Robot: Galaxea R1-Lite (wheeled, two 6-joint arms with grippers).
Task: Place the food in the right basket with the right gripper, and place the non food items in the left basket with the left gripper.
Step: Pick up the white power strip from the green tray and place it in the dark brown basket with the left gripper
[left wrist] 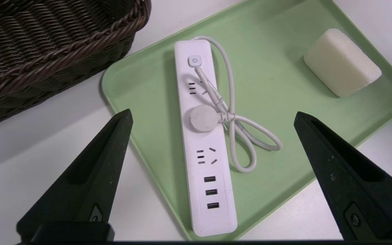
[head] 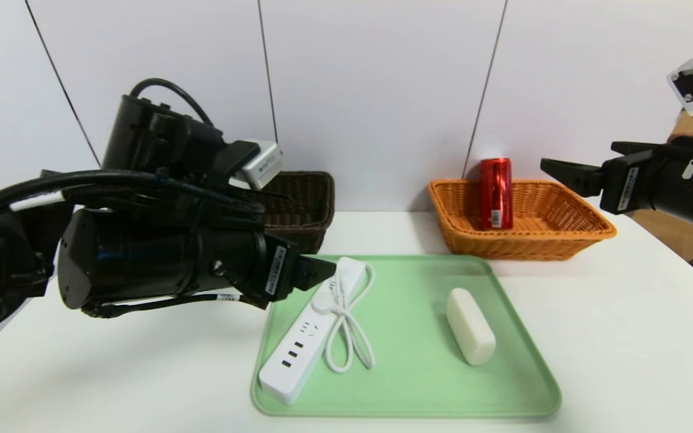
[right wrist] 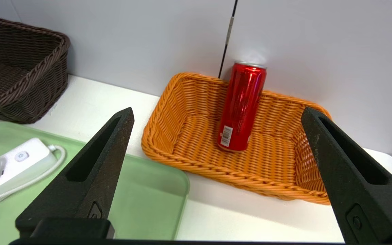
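Left claw (head: 316,270): fingers spread wide apart, holding nothing, poised over the far end of the power strip.
Right claw (head: 563,171): also spread apart and empty, raised beside the orange basket.
Power strip (left wrist: 206,136): lies on the green tray (head: 412,391), its cord looped on top and alongside. Looks rigid, smooth and fairly light; I'd grip across the narrow body near the middle, clear of the loose cord.
White block (head: 470,325): on the tray, well apart from the strip; probably firm, maybe slippery.
Orange basket (head: 587,225): one red can (head: 495,192) standing upright inside.
Brown basket (left wrist: 29,51): nothing seen inside.
Surface (head: 623,337): white, carrying the tray and both baskets.
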